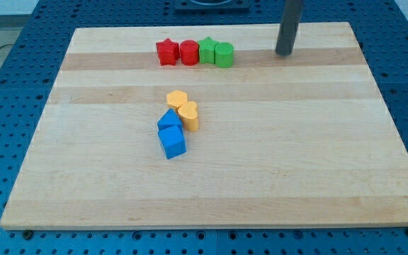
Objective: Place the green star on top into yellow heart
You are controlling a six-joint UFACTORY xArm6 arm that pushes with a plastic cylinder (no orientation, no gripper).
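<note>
The green star (207, 50) stands in a row near the view's top, between a red round block (189, 52) on its left and a green round block (224, 54) on its right. Two yellow blocks sit mid-board: an angular one (178, 98) and, touching it below right, a rounded one that looks like the yellow heart (188, 115). My tip (284, 53) rests on the board at the view's top right, well to the right of the green blocks and apart from them.
A red star (166, 52) ends the top row on the left. Two blue blocks (168, 120) (172, 142) touch the yellow pair from below left. The wooden board (317, 177) lies on a blue perforated table.
</note>
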